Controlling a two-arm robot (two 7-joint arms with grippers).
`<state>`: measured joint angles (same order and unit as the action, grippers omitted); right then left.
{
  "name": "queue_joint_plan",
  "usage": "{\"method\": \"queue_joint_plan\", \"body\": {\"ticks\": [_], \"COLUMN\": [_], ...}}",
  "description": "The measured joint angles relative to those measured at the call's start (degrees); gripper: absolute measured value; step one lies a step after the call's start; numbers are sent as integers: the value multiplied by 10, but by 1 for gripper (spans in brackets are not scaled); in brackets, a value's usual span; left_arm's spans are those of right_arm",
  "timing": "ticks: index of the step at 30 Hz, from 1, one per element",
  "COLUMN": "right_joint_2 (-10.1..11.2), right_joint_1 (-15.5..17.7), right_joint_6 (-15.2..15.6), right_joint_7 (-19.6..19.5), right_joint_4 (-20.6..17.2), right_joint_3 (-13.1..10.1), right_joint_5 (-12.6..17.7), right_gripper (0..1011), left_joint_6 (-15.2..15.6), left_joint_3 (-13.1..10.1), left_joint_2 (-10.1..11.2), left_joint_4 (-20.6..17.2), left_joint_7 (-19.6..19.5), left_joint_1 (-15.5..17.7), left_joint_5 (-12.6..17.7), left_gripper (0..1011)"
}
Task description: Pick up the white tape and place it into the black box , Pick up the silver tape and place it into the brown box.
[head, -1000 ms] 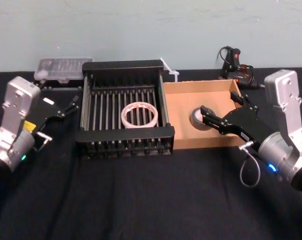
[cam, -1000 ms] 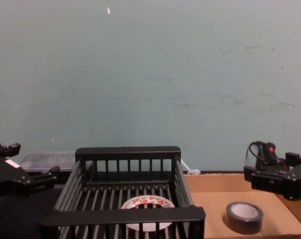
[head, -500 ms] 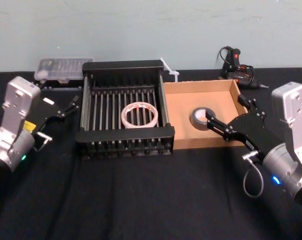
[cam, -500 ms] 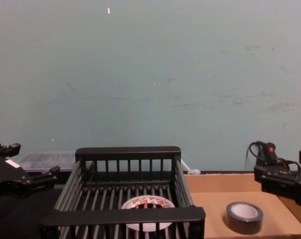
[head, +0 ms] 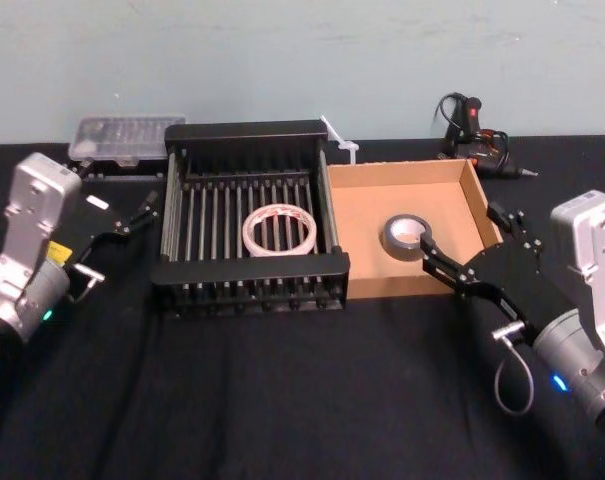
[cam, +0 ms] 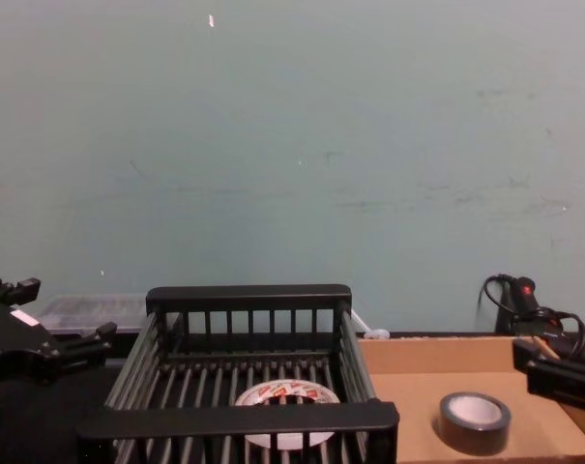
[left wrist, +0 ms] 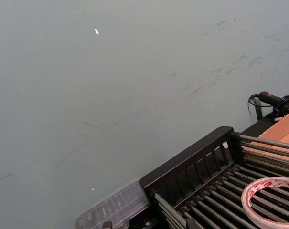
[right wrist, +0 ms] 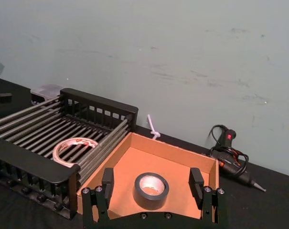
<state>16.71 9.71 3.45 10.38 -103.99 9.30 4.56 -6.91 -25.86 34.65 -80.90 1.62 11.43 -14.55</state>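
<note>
The right tool (head: 469, 255), its black fingers spread apart with nothing between them, sits at the right of centre in the head view, over the near right corner of the shallow tan cardboard brown box (head: 367, 205). In the right wrist view its two fingers (right wrist: 107, 179) stand either side of the small dull grey silver tape (right wrist: 151, 190), clear of it. That roll lies flat on the floor of the brown box, at mid-right of the head view (head: 410, 236) and at the lower right of the chest view (cam: 475, 422).

The left tool (head: 122, 225), fingers parted and holding nothing, hangs at the left edge of the head view, just beside the left wall of the black slatted plastic black box (head: 247, 131). The flat round white tape (head: 279, 229) with red print rests on the bars in the middle of that crate, near the centre of the frame; the chest view shows it behind the near rim (cam: 286, 400).

The two boxes stand side by side, touching, on the black-covered bench (head: 282, 390). A clear plastic case (head: 127, 135) lies at the upper left behind the crate, and a black glue gun (head: 469, 125) with its cable lies at the upper right behind the cardboard tray.
</note>
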Motion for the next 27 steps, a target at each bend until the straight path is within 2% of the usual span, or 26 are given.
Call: {"method": "queue_joint_plan", "body": {"ticks": [10, 27], "right_joint_2": [-12, -12], "right_joint_1": [-10, -8], "right_joint_6": [-4, -4], "right_joint_7": [13, 11], "right_joint_4": [22, 21], "right_joint_3": [-3, -3], "right_joint_5": [2, 2], "right_gripper": [1002, 1002], "left_joint_6": [0, 0], "left_joint_3": [0, 0], "left_joint_2": [0, 0], "left_joint_4": [0, 0], "left_joint_7": [0, 0], "left_joint_1": [0, 0], "left_joint_5": [0, 0], "left_gripper": [1001, 1001]}}
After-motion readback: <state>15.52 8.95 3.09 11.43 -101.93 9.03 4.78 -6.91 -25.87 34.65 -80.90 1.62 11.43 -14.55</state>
